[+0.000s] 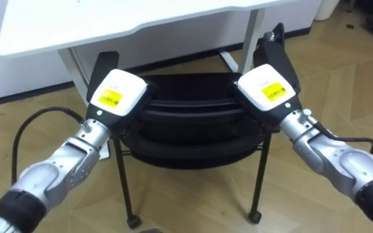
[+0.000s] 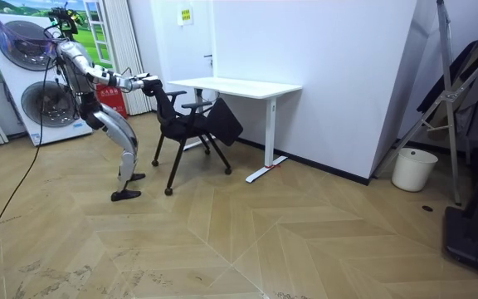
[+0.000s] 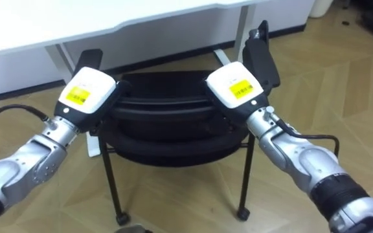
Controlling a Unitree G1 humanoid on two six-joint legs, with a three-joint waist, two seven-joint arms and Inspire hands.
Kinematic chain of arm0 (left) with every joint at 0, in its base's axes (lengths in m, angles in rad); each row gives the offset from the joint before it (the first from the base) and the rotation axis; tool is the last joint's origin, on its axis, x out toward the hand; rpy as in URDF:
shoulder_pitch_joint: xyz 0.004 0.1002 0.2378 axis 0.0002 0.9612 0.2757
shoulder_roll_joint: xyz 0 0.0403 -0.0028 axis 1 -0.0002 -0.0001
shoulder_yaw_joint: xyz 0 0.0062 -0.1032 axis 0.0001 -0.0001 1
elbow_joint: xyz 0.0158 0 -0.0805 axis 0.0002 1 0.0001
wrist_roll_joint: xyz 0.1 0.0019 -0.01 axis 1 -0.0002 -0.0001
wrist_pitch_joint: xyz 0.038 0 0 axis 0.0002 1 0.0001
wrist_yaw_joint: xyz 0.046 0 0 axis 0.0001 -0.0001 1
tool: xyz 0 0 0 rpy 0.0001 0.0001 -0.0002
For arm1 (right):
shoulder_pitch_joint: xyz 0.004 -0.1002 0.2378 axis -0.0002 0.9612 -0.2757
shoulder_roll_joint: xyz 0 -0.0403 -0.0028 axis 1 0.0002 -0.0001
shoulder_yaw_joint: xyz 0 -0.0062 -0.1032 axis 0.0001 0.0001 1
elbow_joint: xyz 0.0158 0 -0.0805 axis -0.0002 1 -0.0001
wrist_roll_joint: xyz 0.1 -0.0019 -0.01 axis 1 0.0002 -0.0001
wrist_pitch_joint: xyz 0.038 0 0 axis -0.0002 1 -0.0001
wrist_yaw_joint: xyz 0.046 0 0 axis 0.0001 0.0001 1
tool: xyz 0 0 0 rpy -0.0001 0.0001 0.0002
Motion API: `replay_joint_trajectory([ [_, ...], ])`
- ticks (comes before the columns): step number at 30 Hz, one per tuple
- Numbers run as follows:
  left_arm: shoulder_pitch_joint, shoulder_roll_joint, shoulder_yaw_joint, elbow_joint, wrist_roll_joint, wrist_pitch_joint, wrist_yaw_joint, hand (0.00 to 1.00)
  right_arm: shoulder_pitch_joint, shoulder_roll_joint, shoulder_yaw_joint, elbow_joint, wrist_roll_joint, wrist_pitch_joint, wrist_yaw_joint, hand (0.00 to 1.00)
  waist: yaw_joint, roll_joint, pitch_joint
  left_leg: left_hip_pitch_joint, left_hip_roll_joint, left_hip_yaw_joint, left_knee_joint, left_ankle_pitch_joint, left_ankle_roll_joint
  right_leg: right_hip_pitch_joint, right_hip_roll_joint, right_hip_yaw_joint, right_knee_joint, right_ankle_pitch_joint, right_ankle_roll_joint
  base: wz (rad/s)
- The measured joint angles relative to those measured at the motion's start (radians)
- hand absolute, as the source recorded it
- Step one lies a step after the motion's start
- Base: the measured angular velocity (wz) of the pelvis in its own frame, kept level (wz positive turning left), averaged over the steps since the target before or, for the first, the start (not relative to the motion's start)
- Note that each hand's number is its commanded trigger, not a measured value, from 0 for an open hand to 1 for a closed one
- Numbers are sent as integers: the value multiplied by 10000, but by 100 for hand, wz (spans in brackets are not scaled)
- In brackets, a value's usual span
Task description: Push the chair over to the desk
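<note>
Both arms reach forward: left hand point(image 1: 115, 94) and right hand point(image 1: 267, 87) rest on the back of the chair point(image 1: 186, 126) — their fingers are hidden, so the grip cannot be told. Ahead of the fingers stands the desk point(image 1: 109, 19); the chair is judged only partly under it — more pushing remains.
</note>
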Motion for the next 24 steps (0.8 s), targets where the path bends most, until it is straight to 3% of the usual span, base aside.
replay_joint_trajectory([
  [4, 87, -44, 495, -201, 515, -119, -90, 100, 72, 86, -154, -120, -39, 59, 9, 100, 19, -81, -45, 40, -2, 279, -115, -133, 233, 132, -99, 108, -129, 3, 267, -2],
  [5, 219, 30, 507, -328, 540, -120, -199, 100, 208, 145, -223, -153, -21, 68, -12, 100, 9, -276, -47, 161, 75, 532, -181, -185, 323, 269, -252, -12, 259, -54, 340, 21],
  [6, 229, 92, 491, -411, 543, -133, -256, 100, 326, 179, -242, -197, 26, 90, -45, 100, 18, -371, -4, 257, 123, 744, -178, -218, 365, 343, -418, -96, 863, -114, 305, 30],
  [7, 221, 131, 475, -572, 550, -133, -380, 100, 540, 238, -256, -270, 57, 186, -95, 100, -13, -592, -47, 475, 245, 1033, -116, -349, 347, 625, -788, -380, 1863, -120, 227, 19],
  [8, 248, 148, 491, -637, 550, -170, -400, 100, 562, 221, -234, -321, 64, 185, -93, 100, 36, -689, -58, 581, 304, 1127, 38, -572, 258, 757, -978, -518, 2330, 98, 68, 8],
  [9, 248, 143, 531, -631, 550, -195, -395, 100, 524, 199, -235, -339, 70, 188, -93, 100, 79, -640, -7, 640, 365, 1098, 180, -671, 205, 748, -980, -646, 2388, 181, 49, -29],
  [10, 251, 43, 645, -524, 551, -210, -383, 100, 390, 167, -185, -311, 63, 236, -79, 100, 315, -504, 139, 712, 363, 1001, 280, -793, 156, 645, -952, -785, 2531, 439, 47, -49],
  [11, 266, -9, 687, -473, 554, -207, -384, 100, 313, 135, -108, -284, 64, 260, -72, 100, 492, -393, 128, 699, 366, 990, 273, -852, 148, 567, -918, -826, 2640, 614, 78, -71],
  [12, 313, -47, 739, -382, 552, -243, -326, 100, 201, 111, -38, -279, 54, 257, -6, 100, 605, -208, 67, 644, 352, 849, 275, -918, 183, 325, -844, -884, 2790, 989, 21, -47],
  [13, 350, -27, 804, -342, 548, -272, -288, 100, 125, 168, -33, -260, -5, 259, 14, 100, 560, -116, 58, 582, 353, 688, 276, -925, 191, 213, -830, -957, 2887, 1347, -66, -16],
  [15, 188, 58, 738, -323, 550, -291, -225, 100, 110, 214, -45, -229, 16, 288, -51, 100, 509, -103, 66, 554, 390, 590, 290, -927, 197, 11, -791, -905, 3136, 1842, -187, 16],
  [16, 76, 64, 669, -288, 550, -290, -216, 100, 98, 210, -46, -196, 47, 327, -128, 100, 519, -30, 109, 537, 470, 442, 401, -968, 225, -100, -623, -853, 3271, 2224, -255, 8],
  [17, -2, 65, 628, -204, 555, -296, -195, 100, 84, 222, -69, -145, 54, 365, -251, 100, 538, 148, 118, 561, 544, 315, 486, -1055, 227, -245, -498, -844, 3427, 2631, -242, 7],
  [18, -38, 63, 601, -145, 562, -323, -177, 100, 82, 251, -69, -102, 54, 382, -299, 100, 536, 81, 161, 579, 532, 262, 489, -1077, 238, -308, -481, -828, 3519, 2814, -212, 10],
  [19, -286, 79, 485, 5, 565, -371, -134, 100, 83, 322, -82, 2, 67, 399, -360, 100, 553, 166, 174, 642, 536, 145, 491, -1108, 291, -419, -336, -761, 3662, 2948, -140, 0],
  [22, -588, 175, 370, 183, 557, -465, -74, 100, 53, 402, -28, -23, 176, 564, -413, 100, 749, 136, 253, 745, 586, -92, 544, -1271, 183, -1017, -10, -751, 3011, 1659, -23, -1],
  [24, -700, 190, 360, 432, 554, -590, 31, 100, 45, 462, -30, -31, 166, 616, -414, 100, 738, 110, 240, 764, 598, -258, 558, -1316, 97, -1388, 165, -737, 1505, 1564, -107, 36],
])
